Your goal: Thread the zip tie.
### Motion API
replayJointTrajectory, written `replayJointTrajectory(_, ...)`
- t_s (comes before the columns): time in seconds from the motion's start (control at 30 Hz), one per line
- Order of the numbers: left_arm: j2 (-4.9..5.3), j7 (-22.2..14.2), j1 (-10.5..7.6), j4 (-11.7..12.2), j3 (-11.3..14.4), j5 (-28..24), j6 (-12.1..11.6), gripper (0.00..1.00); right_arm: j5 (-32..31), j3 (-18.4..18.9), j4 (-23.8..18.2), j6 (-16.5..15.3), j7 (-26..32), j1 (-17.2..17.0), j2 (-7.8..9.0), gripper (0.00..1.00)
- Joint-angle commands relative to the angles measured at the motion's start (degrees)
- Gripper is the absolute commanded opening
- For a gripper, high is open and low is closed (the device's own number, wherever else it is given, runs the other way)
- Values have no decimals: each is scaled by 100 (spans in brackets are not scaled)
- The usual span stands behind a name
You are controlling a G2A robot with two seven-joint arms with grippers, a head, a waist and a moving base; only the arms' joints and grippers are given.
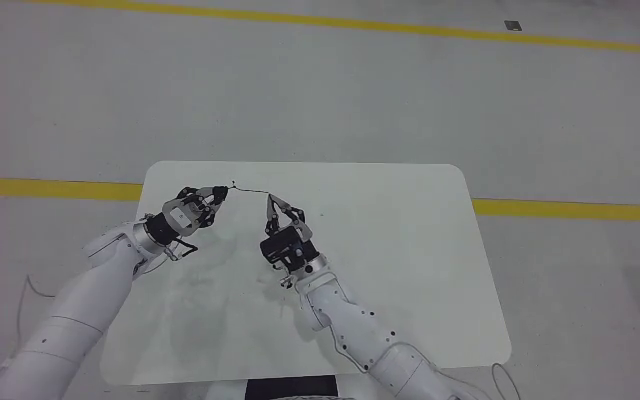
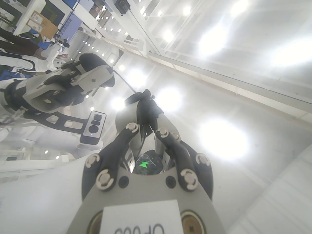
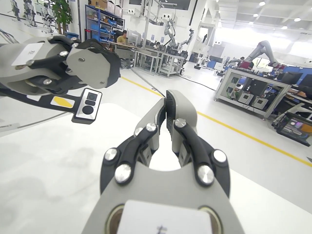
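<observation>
The left gripper point(image 1: 222, 191) and right gripper point(image 1: 271, 203) each pinch the thin black plastic zip tie point(image 2: 126, 81) between them; I'd curl its tip slowly and squarely toward the head.

The right end effector point(image 3: 165, 105), fingers pressed together, pinches a thin zip tie point(image 3: 146, 83) running to the left end effector point(image 3: 116, 69) above the white worktop point(image 3: 61, 147).

the zip tie point(image 1: 250, 190) is stretching between the left gripper point(image 1: 222, 192) and the right gripper point(image 1: 269, 199), both clamping it, and is barring the narrow gap between them. beyond the zip tie and out past its right-gripper end, the white table point(image 1: 400, 230) is lying open, offering wide passage.
</observation>
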Motion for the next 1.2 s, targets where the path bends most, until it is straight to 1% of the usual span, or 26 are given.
replayJointTrajectory(0.0,0,0,0,0,0,0,0,0,0,20,-28,0,13,-19,11,0)
replayJointTrajectory(0.33,0,0,0,0,0,0,0,0,0,94,-81,0,64,-82,43,0)
replayJointTrajectory(0.83,0,0,0,0,0,0,0,0,0,251,-103,0,7,-234,42,0)
replayJointTrajectory(1.0,0,0,0,0,0,0,0,0,0,422,-117,0,-20,-306,61,0)
replayJointTrajectory(1.17,0,0,0,0,0,0,0,0,0,728,-244,0,-15,-452,125,0)
